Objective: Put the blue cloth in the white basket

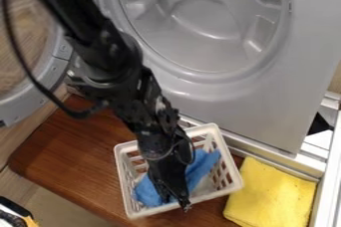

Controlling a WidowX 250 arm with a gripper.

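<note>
Cloth (148, 193) lies in basket (122, 177) on both sides of gripper (182, 203), opening and hold unclear.

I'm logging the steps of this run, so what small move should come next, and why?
Probably a short lift straight up, letting go first if the cloth is gripped, which I can't tell. The blue cloth already lies inside the white basket, and the gripper hangs low over it, near the basket's rim.
</note>
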